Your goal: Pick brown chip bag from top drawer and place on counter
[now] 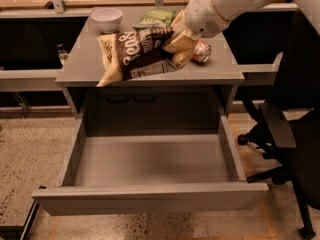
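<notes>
The brown chip bag (135,54), dark brown with cream-yellow ends and white lettering, hangs tilted over the front part of the grey counter (80,66). My gripper (181,40) is shut on the bag's right end, with the white arm reaching in from the upper right. The top drawer (150,164) stands pulled wide open below the counter, its inside bare.
On the counter stand a white bowl (107,19) at the back left, a green snack bag (156,18) at the back middle and a red soda can (202,52) on its side at the right. A black office chair (290,134) stands right of the drawer.
</notes>
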Motion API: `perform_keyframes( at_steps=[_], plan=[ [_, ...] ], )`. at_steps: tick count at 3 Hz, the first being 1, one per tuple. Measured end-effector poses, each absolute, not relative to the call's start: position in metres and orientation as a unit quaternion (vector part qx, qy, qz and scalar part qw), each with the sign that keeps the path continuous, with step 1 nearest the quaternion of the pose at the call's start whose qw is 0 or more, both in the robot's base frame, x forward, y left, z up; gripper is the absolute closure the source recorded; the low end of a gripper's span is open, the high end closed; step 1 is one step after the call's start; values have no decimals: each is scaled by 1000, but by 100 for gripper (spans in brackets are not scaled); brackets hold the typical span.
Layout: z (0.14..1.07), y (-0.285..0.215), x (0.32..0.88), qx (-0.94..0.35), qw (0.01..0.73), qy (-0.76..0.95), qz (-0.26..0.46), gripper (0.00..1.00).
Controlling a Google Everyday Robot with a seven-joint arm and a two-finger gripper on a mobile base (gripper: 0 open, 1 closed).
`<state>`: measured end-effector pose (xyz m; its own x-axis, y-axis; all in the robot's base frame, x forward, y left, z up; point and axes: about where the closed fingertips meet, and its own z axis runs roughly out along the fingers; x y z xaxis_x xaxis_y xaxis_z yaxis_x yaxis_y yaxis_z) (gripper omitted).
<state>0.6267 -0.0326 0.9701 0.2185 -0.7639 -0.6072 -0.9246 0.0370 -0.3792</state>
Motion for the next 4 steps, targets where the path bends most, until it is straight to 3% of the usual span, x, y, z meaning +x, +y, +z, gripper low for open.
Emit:
perform_keyframes(
  at_steps=[2,4],
  plan=[
    [942,-28,647,-623,402,664,95,100],
    [934,-7,753,-538,474,695,57,100]
  ],
)
